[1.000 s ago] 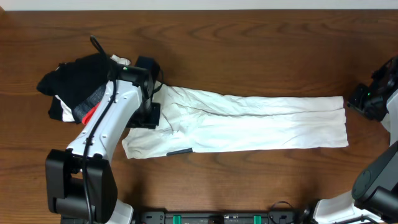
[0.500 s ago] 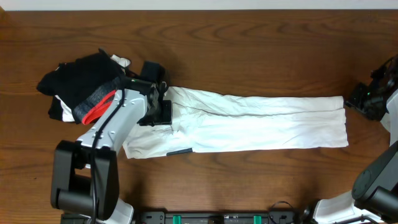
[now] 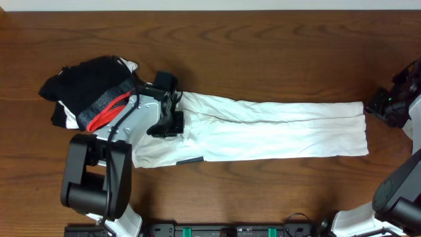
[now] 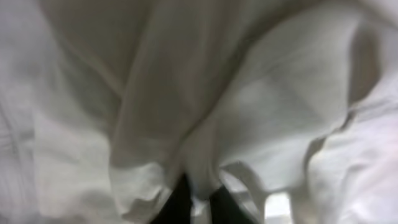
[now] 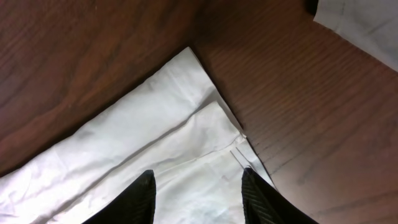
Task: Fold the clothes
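The clothes point(image 3: 276, 128), a pair of white trousers, lie folded into a long strip across the middle of the wooden table. My left gripper point(image 3: 172, 122) sits on the strip's left end. In the left wrist view the white cloth point(image 4: 249, 93) fills the frame, and the left gripper point(image 4: 199, 200) is shut on a pinched fold of it. My right gripper point(image 3: 383, 108) hovers at the strip's right end. In the right wrist view it point(image 5: 198, 180) stands open just above the trousers' hemmed corner point(image 5: 211, 130), with nothing between its fingers point(image 5: 144, 193).
A pile of black garments with a grey-and-red band point(image 3: 85, 92) lies at the back left, close behind my left arm. A small dark mark point(image 3: 191, 160) shows at the trousers' front edge. Something white point(image 5: 364, 25) fills the right wrist view's top right corner.
My left gripper slid a little to the right onto the trousers' left end and shut on a fold of cloth. The right arm has barely moved.
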